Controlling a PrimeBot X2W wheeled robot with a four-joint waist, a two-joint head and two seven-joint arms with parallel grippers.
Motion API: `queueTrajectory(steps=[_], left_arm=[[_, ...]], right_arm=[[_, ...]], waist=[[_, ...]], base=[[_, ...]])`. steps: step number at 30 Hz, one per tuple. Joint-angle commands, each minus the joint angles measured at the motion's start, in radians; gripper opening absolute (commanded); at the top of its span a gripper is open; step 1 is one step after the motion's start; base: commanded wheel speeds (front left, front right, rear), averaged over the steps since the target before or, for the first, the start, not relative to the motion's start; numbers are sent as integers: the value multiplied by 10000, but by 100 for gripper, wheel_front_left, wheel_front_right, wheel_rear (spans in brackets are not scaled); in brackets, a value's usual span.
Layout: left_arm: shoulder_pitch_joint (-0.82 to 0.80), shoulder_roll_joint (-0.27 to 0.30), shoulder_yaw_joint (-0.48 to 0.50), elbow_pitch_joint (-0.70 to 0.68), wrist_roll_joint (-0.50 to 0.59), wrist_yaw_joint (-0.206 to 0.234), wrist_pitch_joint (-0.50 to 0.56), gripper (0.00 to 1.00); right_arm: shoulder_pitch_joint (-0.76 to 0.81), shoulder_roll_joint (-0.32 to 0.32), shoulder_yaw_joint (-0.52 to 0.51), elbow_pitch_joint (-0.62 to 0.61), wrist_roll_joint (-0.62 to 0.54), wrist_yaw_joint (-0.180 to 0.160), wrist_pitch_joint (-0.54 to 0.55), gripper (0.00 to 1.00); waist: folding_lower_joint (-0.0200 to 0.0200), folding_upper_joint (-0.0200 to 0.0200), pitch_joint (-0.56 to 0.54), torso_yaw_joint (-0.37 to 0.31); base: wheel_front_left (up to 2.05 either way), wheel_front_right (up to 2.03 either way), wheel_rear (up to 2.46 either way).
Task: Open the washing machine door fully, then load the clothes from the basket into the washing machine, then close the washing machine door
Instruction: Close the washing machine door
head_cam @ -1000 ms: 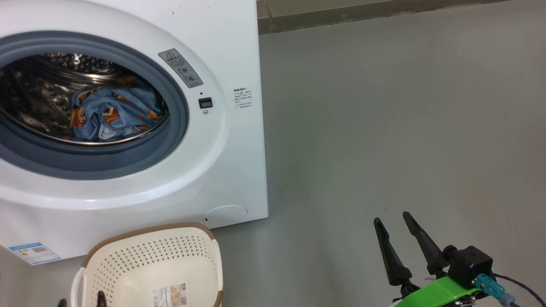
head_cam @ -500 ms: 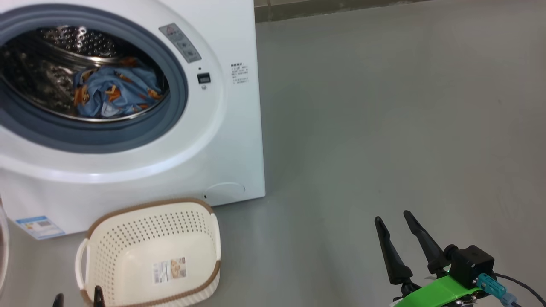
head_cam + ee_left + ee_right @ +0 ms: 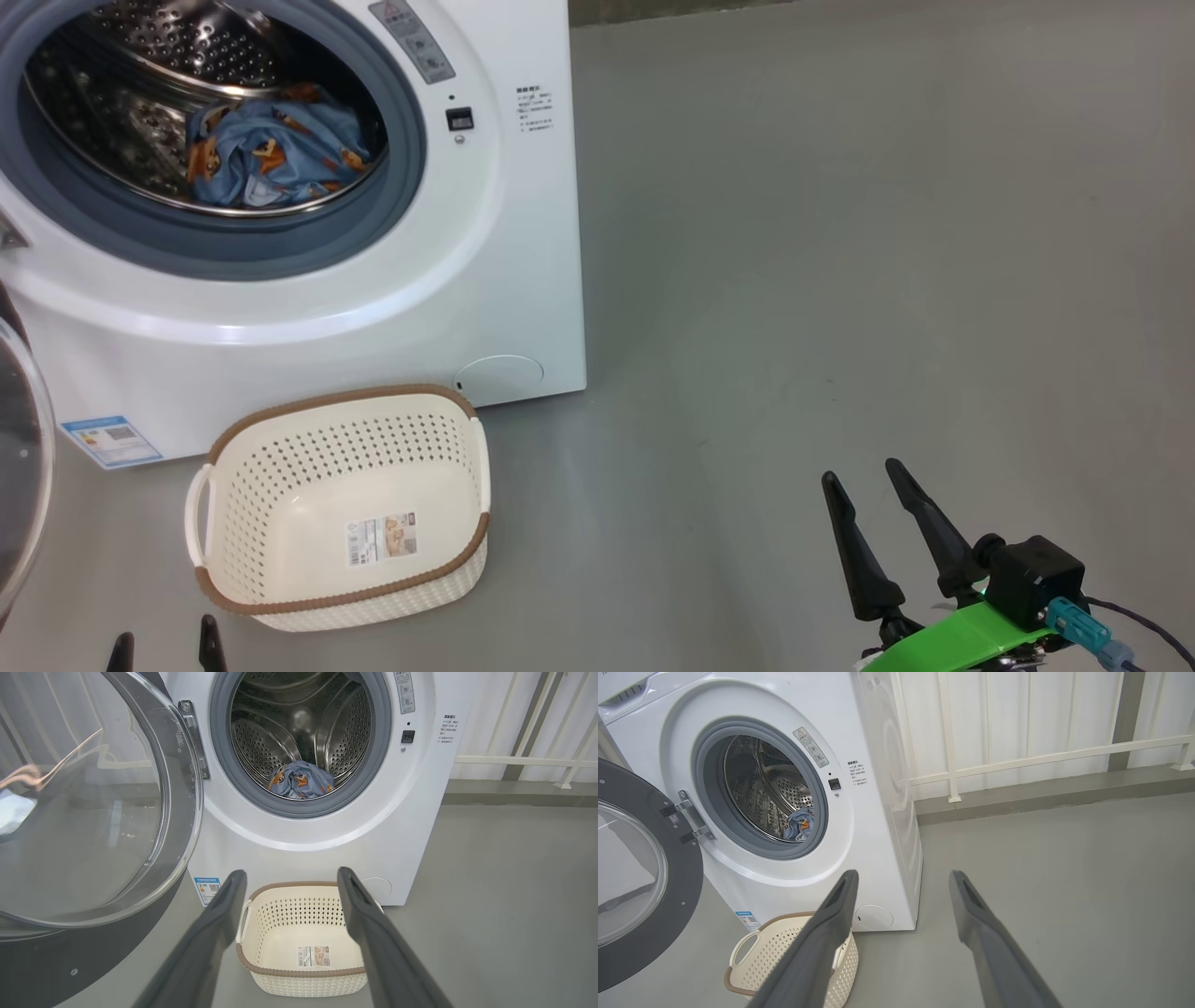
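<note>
The washing machine door (image 3: 93, 812) stands wide, left of my left pincer (image 3: 290, 872), which is spread and empty. Ahead of it sits the basket (image 3: 303, 985), empty. Beyond, the clothes (image 3: 301, 780) lie inside the washing machine (image 3: 280, 854). My right pincer (image 3: 903, 873) is likewise spread and empty. Step in hand, I judge: closing. Push the door rightward until latched.

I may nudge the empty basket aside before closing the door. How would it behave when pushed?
The basket looks empty and thin-walled, perforated plastic, so probably very light. On the smooth grey floor it would likely slide easily. A push high on its rim might tip it.
</note>
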Motion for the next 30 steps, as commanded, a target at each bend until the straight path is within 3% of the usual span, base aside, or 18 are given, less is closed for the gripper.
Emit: queueTrajectory(steps=[1, 13, 30], left_arm=[[-457, 78, 377, -165, 8, -66, -53, 100], [-508, 78, 419, -67, -12, -145, -53, 100], [-347, 78, 593, 112, -337, 210, -53, 100]], right_arm=[[-140, 10, 198, -288, -54, 62, -74, 100], [-43, 25, 189, -355, -131, 62, -74, 100], [42, -55, 339, -307, -134, 62, -74, 100]], waist=[[0, -1, -8, 54], [0, -1, -48, 494], [0, -1, -216, 2368]], base=[[0, 0, 0], [0, 0, 0], [0, 0, 0]])
